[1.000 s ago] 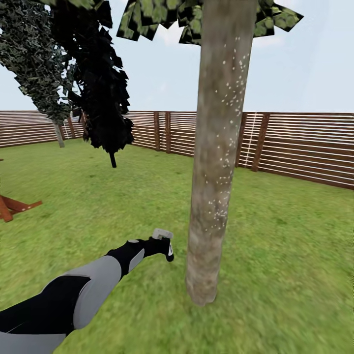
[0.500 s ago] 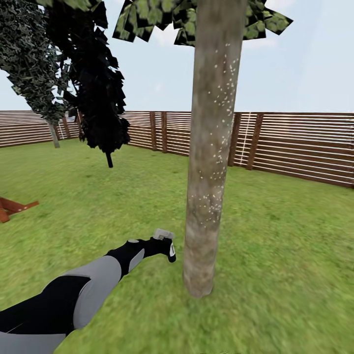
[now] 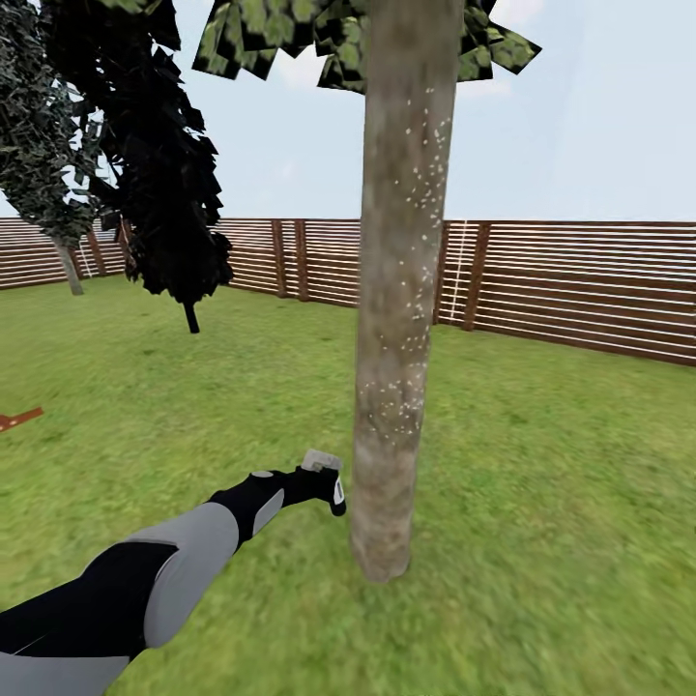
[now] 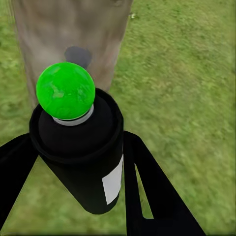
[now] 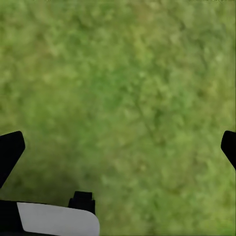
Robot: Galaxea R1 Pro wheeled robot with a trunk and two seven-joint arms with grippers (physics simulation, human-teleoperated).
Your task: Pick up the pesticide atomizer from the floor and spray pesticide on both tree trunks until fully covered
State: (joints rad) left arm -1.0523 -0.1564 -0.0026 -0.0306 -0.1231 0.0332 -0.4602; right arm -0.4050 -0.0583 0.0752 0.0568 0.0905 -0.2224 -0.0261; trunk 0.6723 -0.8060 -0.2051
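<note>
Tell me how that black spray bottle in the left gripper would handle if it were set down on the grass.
The pesticide atomizer looks rigid, so the left gripper probably will not squash it. Its round body and domed green top suggest it would roll if laid sideways. On the uneven grass it may tip over.

The head view looks forward and slightly down across the lawn to the fence, with the tree trunk near, running through the frame's centre. The left wrist view sits close behind the left claw, facing along the atomizer at the same trunk in its upper left. The right wrist view faces straight down at grass, close, with the right claw's fingertips at the frame's side edges.
</note>
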